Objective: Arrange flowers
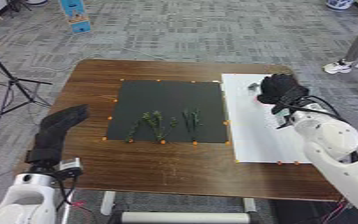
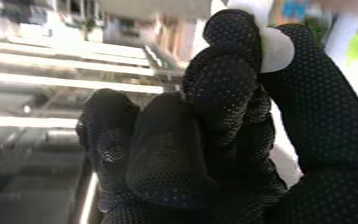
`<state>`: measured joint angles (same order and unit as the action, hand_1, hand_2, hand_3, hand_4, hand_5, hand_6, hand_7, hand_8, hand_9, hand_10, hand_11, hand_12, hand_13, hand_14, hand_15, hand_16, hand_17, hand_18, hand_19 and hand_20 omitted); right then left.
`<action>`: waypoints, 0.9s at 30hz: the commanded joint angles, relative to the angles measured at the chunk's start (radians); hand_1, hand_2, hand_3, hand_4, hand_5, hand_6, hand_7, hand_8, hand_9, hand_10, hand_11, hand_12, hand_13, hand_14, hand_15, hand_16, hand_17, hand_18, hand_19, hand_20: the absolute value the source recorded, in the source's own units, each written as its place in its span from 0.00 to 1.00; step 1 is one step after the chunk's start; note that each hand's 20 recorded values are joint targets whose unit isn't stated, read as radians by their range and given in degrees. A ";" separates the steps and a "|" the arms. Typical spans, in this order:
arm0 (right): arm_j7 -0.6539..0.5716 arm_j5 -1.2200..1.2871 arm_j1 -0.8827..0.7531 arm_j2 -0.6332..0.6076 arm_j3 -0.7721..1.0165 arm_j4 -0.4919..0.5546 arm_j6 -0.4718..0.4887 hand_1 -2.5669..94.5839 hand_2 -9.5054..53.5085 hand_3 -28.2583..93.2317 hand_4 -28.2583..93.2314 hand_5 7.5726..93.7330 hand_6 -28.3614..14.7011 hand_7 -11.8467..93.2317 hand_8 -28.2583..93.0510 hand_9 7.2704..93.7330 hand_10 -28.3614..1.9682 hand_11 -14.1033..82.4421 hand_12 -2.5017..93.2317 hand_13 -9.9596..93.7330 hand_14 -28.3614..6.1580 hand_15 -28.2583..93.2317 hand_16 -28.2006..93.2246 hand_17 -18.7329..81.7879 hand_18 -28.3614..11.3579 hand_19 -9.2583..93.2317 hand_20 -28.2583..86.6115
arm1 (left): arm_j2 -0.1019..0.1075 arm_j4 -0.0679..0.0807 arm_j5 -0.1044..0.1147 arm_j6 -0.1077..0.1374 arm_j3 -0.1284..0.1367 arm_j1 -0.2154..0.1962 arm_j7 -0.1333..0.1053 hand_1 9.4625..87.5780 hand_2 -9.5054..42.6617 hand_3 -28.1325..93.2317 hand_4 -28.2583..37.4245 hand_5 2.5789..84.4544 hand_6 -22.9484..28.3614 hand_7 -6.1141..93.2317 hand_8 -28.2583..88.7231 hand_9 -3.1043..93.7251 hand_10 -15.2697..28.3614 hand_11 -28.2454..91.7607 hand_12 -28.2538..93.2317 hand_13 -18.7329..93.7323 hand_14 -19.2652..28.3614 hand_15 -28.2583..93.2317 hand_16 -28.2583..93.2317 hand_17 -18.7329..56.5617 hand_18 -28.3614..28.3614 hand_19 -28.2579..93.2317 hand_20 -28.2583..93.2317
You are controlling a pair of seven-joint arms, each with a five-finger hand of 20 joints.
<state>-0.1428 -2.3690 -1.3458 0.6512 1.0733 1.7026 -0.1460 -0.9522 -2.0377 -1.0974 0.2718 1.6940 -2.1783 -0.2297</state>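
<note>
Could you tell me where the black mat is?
In the head view, the black mat lies on the wooden table, left of the white sheet, beneath green stems.

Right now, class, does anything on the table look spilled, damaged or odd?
Nothing looks spilled or damaged. The green stems lie flat on the black mat, some leaning at different angles, which seems ordinary for unarranged flowers. I can't judge what the right hand covers.

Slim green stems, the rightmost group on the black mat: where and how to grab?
I'd pinch the slim green stems around mid-length, coming from above with thumb and fingers on their two long sides. They lie flat on the black mat, pointing lengthwise away from the robot.
</note>
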 commanded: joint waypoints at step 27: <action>0.298 0.242 0.392 0.524 -0.371 -0.037 0.117 0.52 0.09 0.75 0.15 0.80 0.67 0.50 0.42 0.96 0.64 0.64 0.37 0.95 0.70 0.83 0.58 0.76 0.20 1.00 0.88 | 0.041 0.045 0.184 0.273 -0.045 0.076 -0.028 0.16 0.81 0.77 0.00 0.59 0.55 0.20 0.17 0.56 0.66 0.39 0.31 0.49 0.65 0.32 0.21 0.40 0.59 0.26 0.37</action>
<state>0.0821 -2.0603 -0.9725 1.0208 0.7336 1.7427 -0.1015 -0.9033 -1.9946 -0.8982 0.5294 1.6555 -2.1291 -0.2830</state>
